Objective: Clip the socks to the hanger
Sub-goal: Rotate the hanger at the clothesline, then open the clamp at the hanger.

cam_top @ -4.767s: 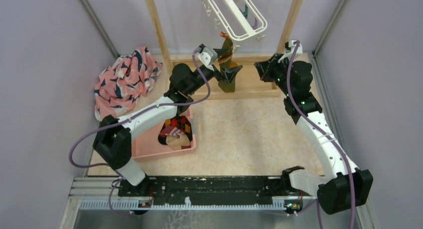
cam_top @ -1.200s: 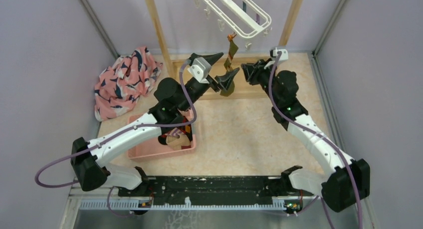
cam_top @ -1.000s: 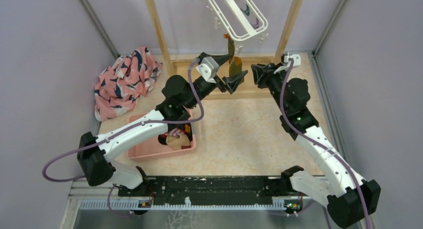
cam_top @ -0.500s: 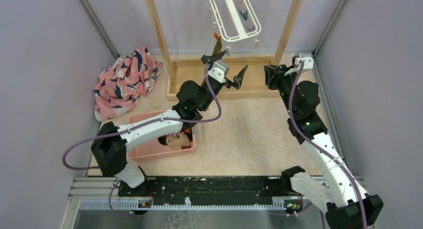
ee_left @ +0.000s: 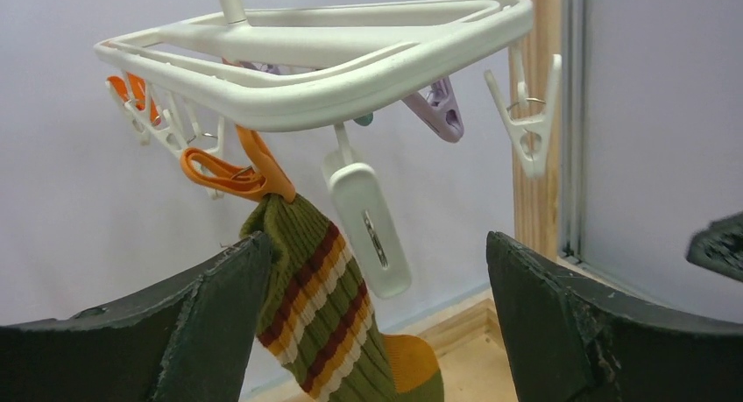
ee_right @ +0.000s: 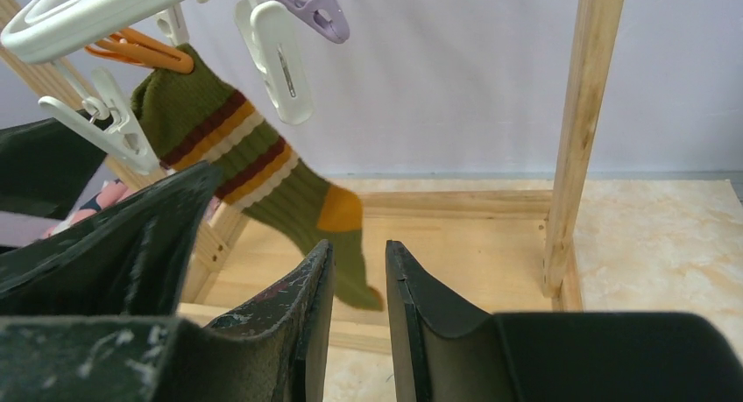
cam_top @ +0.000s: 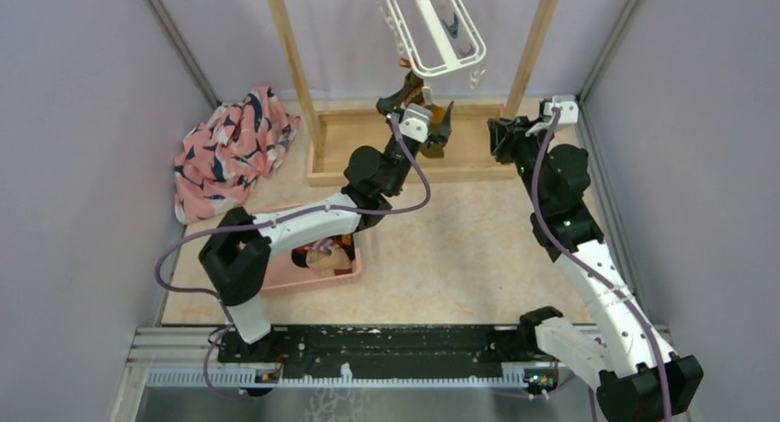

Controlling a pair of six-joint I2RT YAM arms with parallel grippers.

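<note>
The white hanger [cam_top: 432, 36] hangs high at the back, also in the left wrist view [ee_left: 333, 52]. The olive-green striped sock [ee_left: 324, 306] dangles from its orange clip [ee_left: 237, 170], and shows in the right wrist view [ee_right: 254, 170]. My left gripper [cam_top: 418, 119] [ee_left: 375, 244] is open wide and empty, just below the hanger, the sock by its left finger. My right gripper [cam_top: 501, 132] [ee_right: 359, 249] is empty, its jaws a narrow gap apart, to the right of the sock. A black-red-yellow argyle sock [cam_top: 317, 255] lies in the pink tray [cam_top: 294, 284].
The wooden rack's posts [cam_top: 290, 63] [cam_top: 532, 50] and base [cam_top: 469, 151] frame the hanger. Free white [ee_left: 368, 222] [ee_left: 526, 113] and purple [ee_left: 438, 109] clips hang beside the sock. A pink patterned cloth [cam_top: 230, 146] lies back left. Purple walls close in both sides.
My left gripper is still open by the olive sock, which still hangs from the orange clip, and has turned under the hanger. My right gripper drew back to the right.
</note>
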